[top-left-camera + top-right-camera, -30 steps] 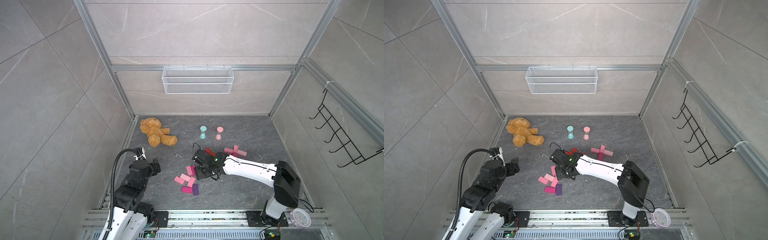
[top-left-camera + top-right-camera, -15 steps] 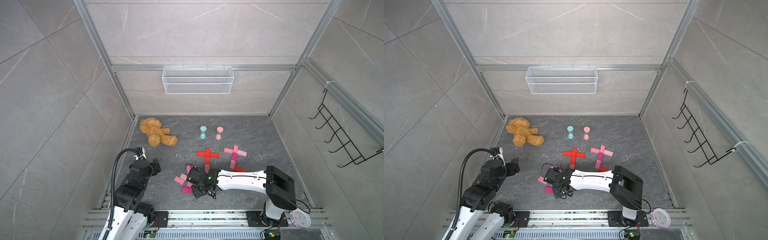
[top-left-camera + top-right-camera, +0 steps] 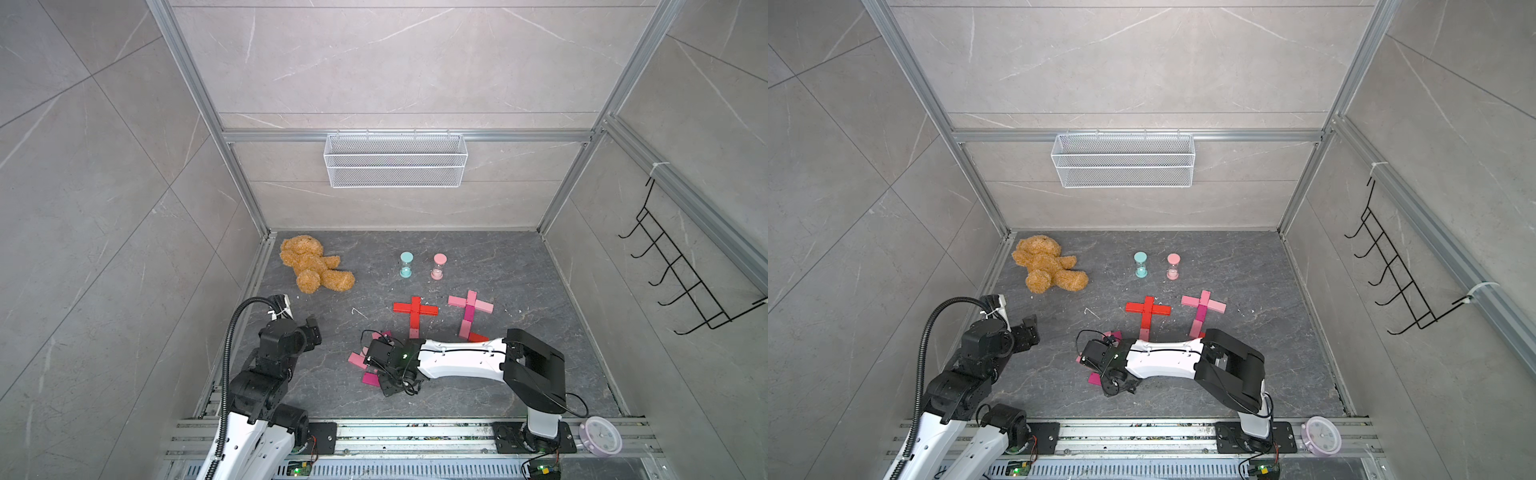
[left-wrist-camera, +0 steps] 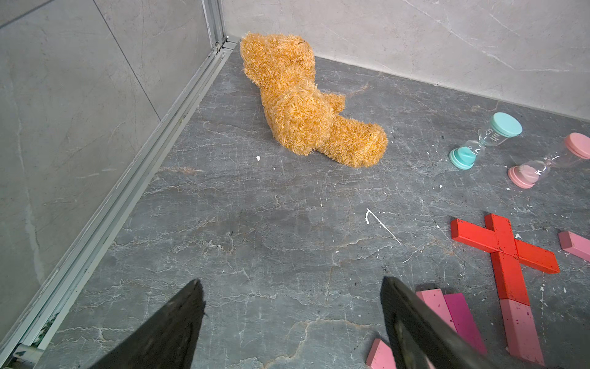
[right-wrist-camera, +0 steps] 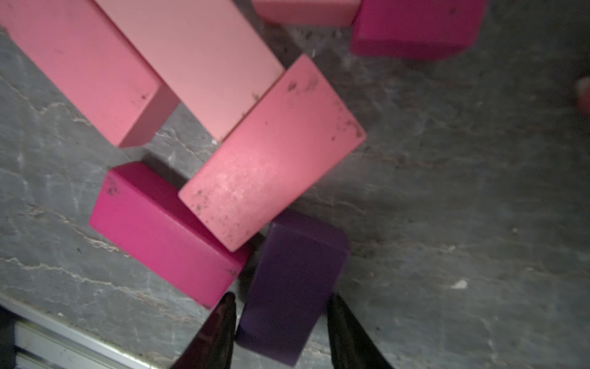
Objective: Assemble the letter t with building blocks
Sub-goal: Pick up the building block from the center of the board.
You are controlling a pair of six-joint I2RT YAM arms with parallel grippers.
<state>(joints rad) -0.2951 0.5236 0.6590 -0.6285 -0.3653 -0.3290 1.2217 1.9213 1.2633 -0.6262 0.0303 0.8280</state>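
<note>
Right gripper [image 5: 281,297] straddling purple block [image 5: 297,271], fingers [image 5: 217,335] at its sides, cannot tell if pinching, left gripper [image 4: 291,281] spread wide above floor [image 4: 255,223]

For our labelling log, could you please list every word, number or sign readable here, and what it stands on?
Nothing reads clearly.
Teal hourglass timer: white print on glass, too blurred.
Pink hourglass timer: white print, too blurred.
Pink clock: dial too small.

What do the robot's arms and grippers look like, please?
Both have white links and black joints. The left arm carries a ribbed black hose; the right arm thin black wires, a green light. Left gripper and right gripper: black tapered fingers.
</note>
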